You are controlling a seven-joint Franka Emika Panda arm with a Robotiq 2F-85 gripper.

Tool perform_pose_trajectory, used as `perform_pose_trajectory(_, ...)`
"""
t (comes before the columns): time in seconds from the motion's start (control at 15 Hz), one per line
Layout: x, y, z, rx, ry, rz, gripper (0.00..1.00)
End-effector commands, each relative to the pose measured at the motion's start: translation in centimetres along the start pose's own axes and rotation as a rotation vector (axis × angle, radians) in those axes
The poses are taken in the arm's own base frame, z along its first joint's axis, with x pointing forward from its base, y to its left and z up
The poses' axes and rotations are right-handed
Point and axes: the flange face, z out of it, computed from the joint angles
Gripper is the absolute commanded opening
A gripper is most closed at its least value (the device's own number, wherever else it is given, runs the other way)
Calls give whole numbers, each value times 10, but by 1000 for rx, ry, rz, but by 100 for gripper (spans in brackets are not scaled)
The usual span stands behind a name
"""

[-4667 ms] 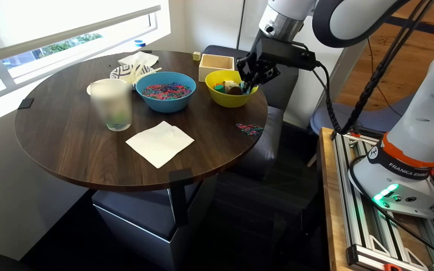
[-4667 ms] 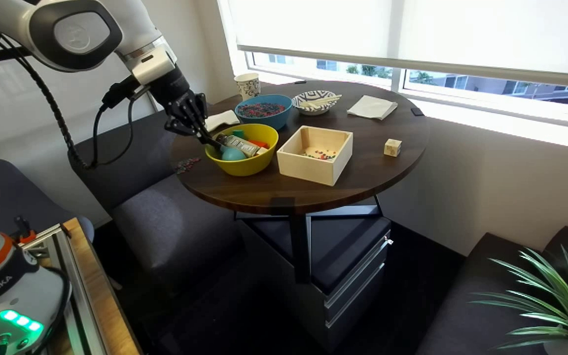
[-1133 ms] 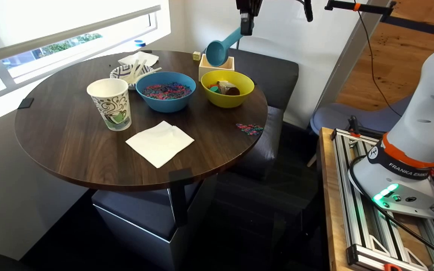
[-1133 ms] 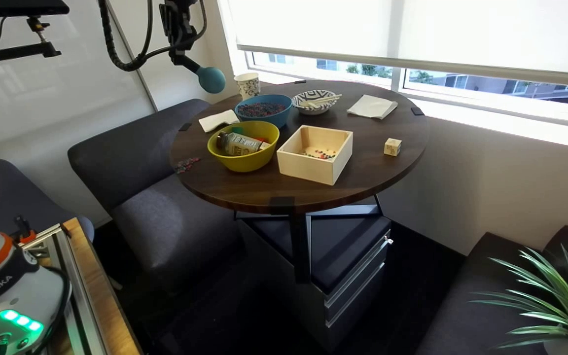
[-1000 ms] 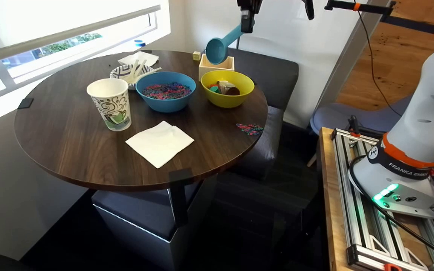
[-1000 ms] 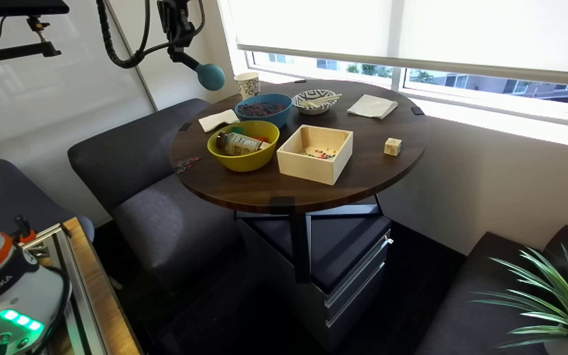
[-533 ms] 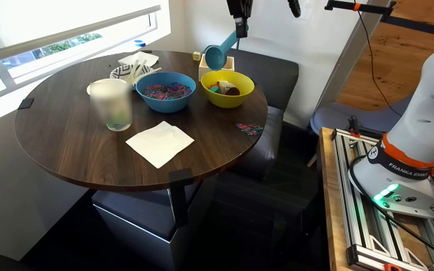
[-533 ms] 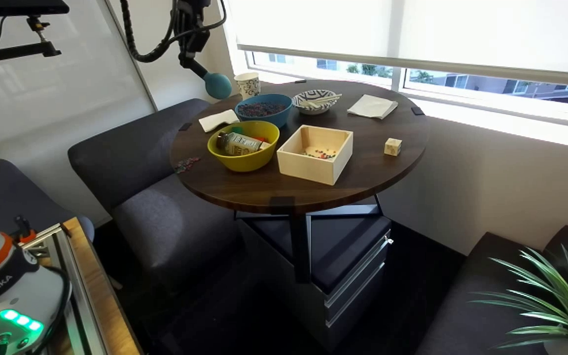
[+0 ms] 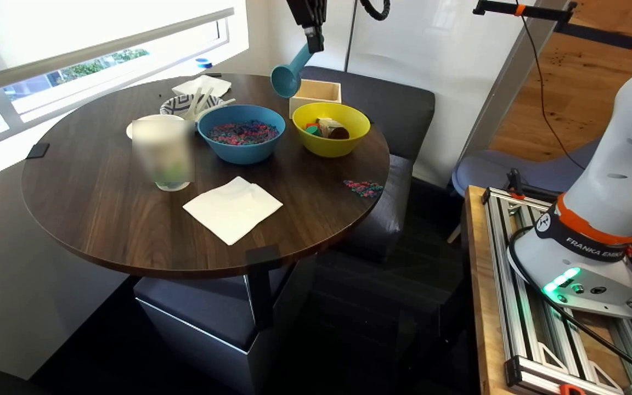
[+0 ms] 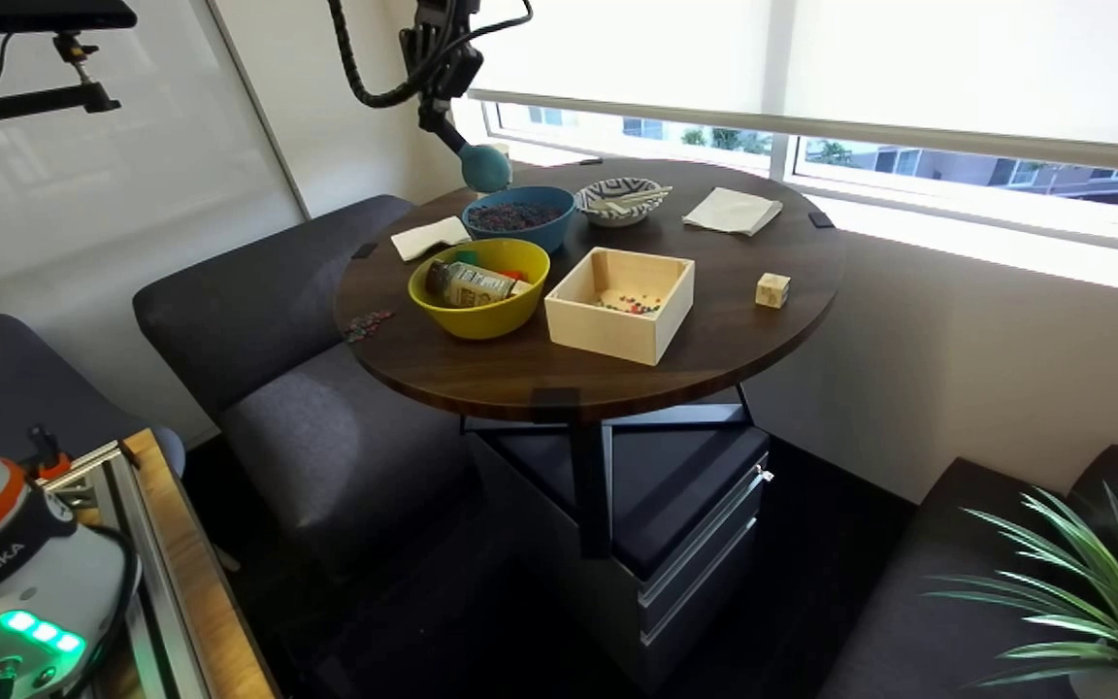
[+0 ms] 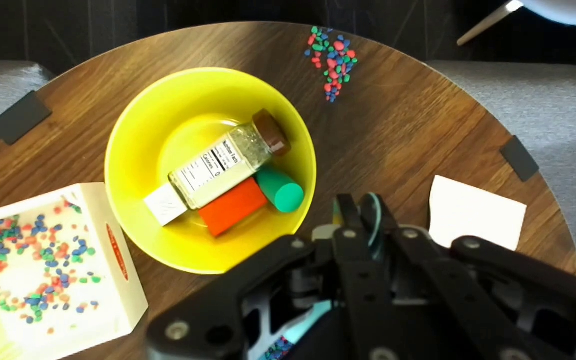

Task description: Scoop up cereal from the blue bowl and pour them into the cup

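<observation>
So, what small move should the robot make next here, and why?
Probably ease the scoop sideways until it hangs over the cereal, before any dipping. The gripper is shut on the scoop, whose visible inside shows no cereal, and in both exterior views the scoop appears higher than the blue bowl and off that bowl's middle.

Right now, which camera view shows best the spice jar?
The wrist view: from above, the spice jar shows at full length, its "Nutrition Facts" label readable. Both exterior views show it smaller and slanted; in an exterior view, its brown cap faces the camera.
</observation>
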Motion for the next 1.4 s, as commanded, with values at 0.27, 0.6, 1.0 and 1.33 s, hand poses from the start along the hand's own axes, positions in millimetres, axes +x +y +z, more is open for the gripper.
perform_pose_trajectory(0.27,32,4,4,-103,102,-33,2)
perform_pose_trajectory(0.6,61,-7,33,-175,46,-134,2)
perform_pose_trajectory(1.0,81,-38,52,-284,-11,-278,2)
perform_pose_trajectory(1.33,98,-37,66,-453,-65,-286,2)
